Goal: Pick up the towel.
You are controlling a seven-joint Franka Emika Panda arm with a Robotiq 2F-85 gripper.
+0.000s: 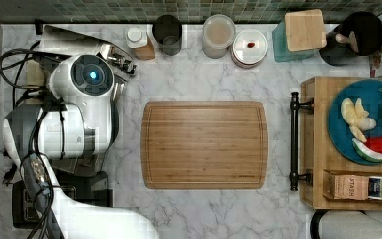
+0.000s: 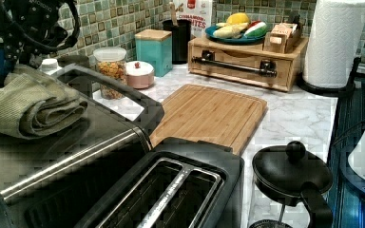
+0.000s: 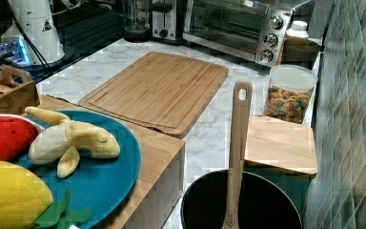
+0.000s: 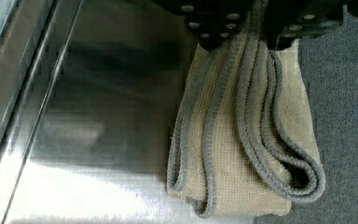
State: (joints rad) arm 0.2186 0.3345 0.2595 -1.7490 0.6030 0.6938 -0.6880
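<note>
The towel, a folded beige cloth with grey ribbed edges, lies on the steel top of the toaster oven. My gripper is down on one end of it, a black finger on each side of a fold, and the cloth narrows where they pinch it. In the left view the towel rests on the oven at the left view's left, with the gripper pressed onto its far end. The arm covers that spot in the top view.
A black toaster stands beside the oven, and a black lidded pot next to it. A wooden cutting board lies mid-counter. Jars and canisters line the tiled wall. A wooden stand carries a plate of toy fruit.
</note>
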